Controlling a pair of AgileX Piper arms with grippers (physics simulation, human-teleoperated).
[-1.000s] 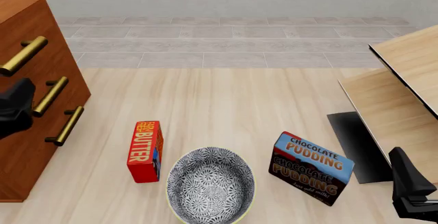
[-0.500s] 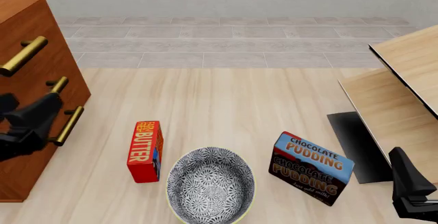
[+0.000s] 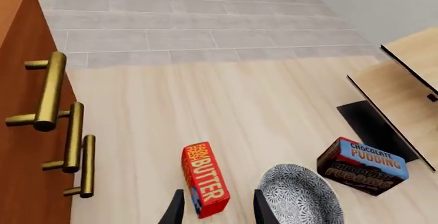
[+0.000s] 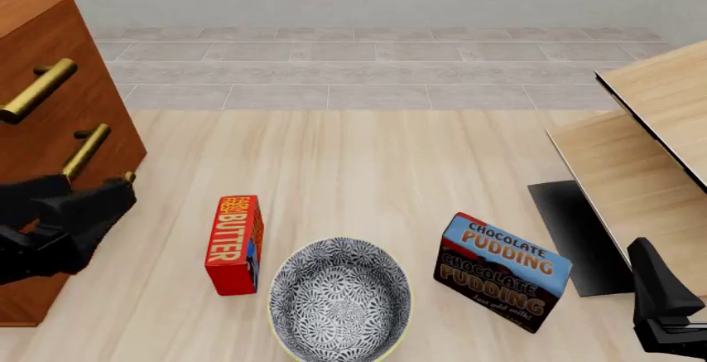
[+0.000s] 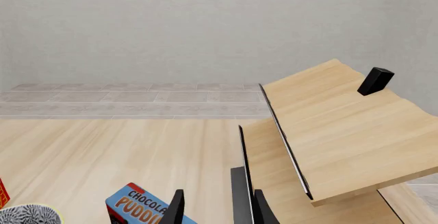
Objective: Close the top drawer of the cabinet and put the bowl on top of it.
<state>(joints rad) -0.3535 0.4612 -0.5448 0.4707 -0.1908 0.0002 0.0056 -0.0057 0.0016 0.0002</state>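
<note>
Our open, empty left gripper (image 4: 83,205) hovers at the cabinet's (image 4: 45,72) three o'clock; bowl (image 4: 340,298) sits upright, mouth skyward.

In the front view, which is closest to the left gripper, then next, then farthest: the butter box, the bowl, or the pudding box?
From the left gripper:
1. Butter box, just to its right.
2. Bowl, farther right, at the near edge.
3. Pudding box, far right.

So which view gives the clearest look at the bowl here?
The front view: the bowl shows almost whole, floral inside and pale rim, between the butter box and the pudding box. The left wrist view shows the bowl cut off by the frame edge; the right wrist view catches only a sliver.
</note>
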